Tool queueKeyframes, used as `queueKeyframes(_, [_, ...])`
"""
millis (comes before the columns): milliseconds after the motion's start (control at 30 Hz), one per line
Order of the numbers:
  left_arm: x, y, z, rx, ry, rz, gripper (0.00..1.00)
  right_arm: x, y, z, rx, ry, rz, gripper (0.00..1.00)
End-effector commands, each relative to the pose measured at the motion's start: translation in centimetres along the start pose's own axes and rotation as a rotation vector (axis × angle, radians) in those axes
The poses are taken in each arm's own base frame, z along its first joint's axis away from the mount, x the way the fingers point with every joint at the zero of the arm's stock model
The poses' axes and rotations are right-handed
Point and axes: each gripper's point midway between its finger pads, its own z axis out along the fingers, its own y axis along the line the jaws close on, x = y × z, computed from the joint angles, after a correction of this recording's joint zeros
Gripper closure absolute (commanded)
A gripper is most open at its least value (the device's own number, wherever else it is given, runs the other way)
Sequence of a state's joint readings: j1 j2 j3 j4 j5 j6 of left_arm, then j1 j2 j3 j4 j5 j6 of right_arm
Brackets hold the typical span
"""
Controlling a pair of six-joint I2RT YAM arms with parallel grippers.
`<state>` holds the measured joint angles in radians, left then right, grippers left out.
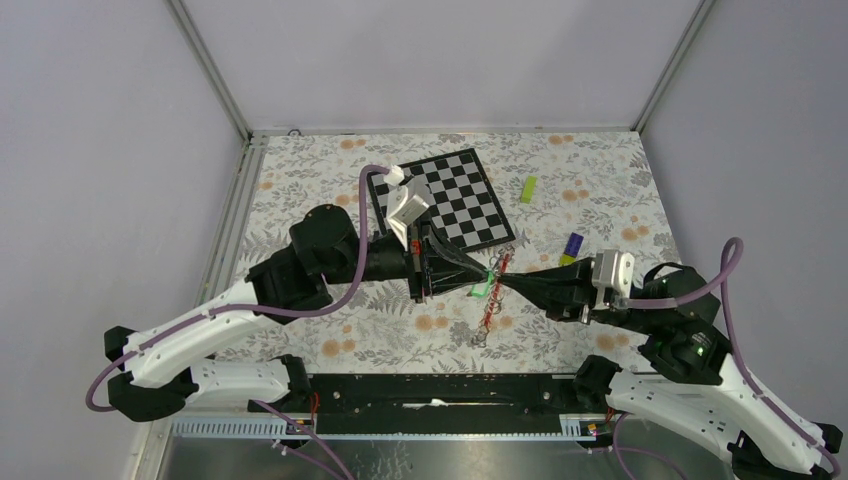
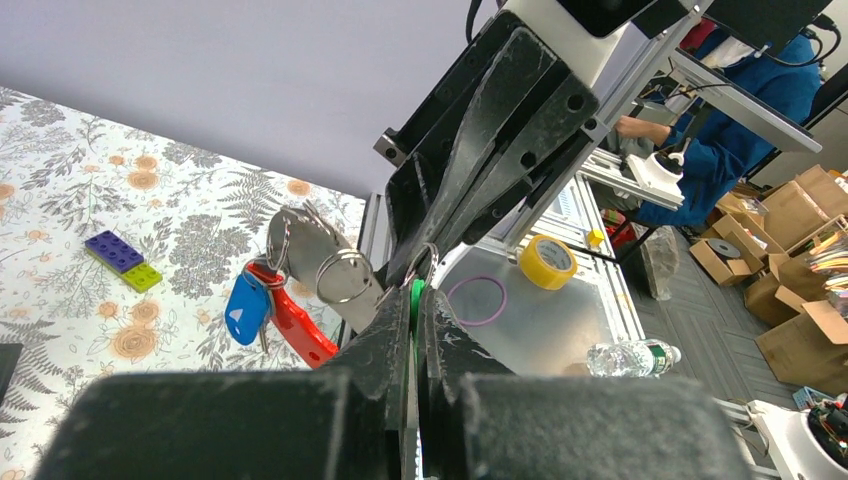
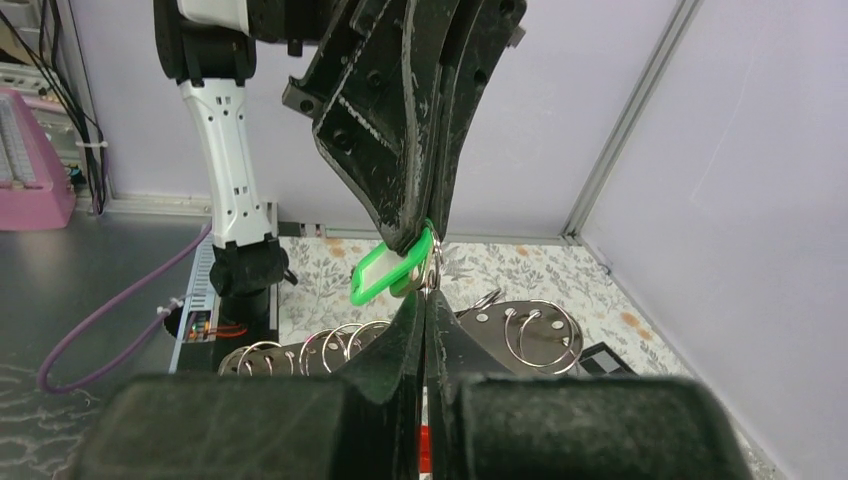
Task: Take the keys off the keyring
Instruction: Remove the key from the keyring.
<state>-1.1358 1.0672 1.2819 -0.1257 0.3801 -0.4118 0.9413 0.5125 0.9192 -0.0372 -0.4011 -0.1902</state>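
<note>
Bunch of keys (image 3: 385,272) on keyring (image 2: 345,277), suspended in air. Green-headed key tilted, pinched at tip of left gripper (image 1: 478,282). Blue-headed key hangs beside red strap (image 1: 489,308). Silvery ring clamped by right gripper (image 1: 506,278). Strap and chain stretch out sideways. Keys not yet off.

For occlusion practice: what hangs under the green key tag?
A red strap, blue key tag and silvery split rings. Their join to the green key tag is covered by the left claw and right claw.
</note>
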Motion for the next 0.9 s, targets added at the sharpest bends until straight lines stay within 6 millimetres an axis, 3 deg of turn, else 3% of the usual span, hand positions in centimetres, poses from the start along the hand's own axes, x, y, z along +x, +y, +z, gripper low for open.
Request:
queueKeyframes(0, [-2.6,-0.4,0.0,0.000,-0.095,0.032,1.00,-0.2,0.8,0.2,-0.060,0.010,-0.004,1.00])
queueKeyframes(867, [-2.7,-0.8,-0.5,0.009,-0.098,0.041,1.00,-3.0,-1.9,0.0,0.127,-0.117,0.119,1.00])
